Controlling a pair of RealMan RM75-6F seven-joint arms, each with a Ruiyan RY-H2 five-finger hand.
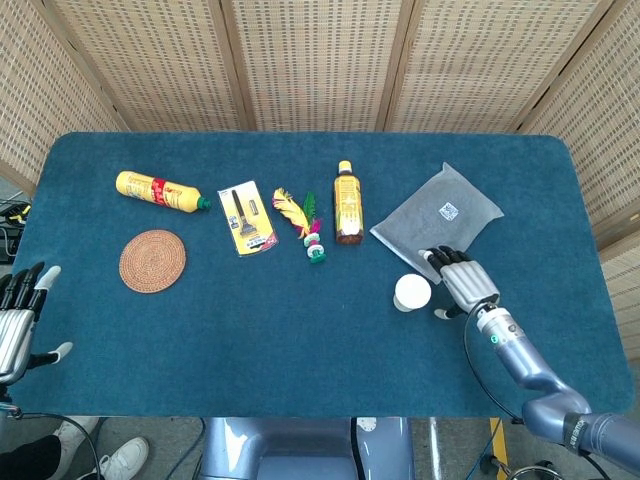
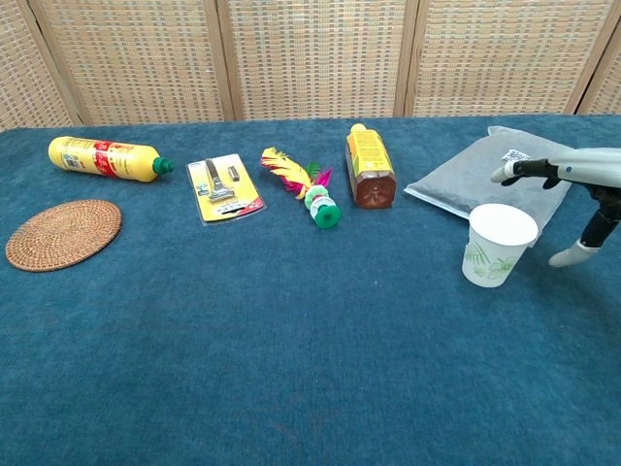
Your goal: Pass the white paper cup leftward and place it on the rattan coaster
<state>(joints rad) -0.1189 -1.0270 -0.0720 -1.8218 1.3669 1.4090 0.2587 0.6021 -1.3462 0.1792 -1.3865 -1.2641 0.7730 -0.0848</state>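
White paper cup (image 1: 412,292) upright, lower right of centre, touching nothing. Right hand (image 1: 462,280) just beside it, fingers spread, empty. Left hand (image 1: 17,320) at lower-left edge, fingers apart, empty. Rattan coaster (image 1: 152,261) mid-left, bare.

The right robot hand (image 1: 463,283) hovers at about four o'clock, fingers spread, thumb apart, holding nothing, its arm trailing toward five. The left robot hand (image 1: 18,322) waits at eight o'clock, fingers spread.
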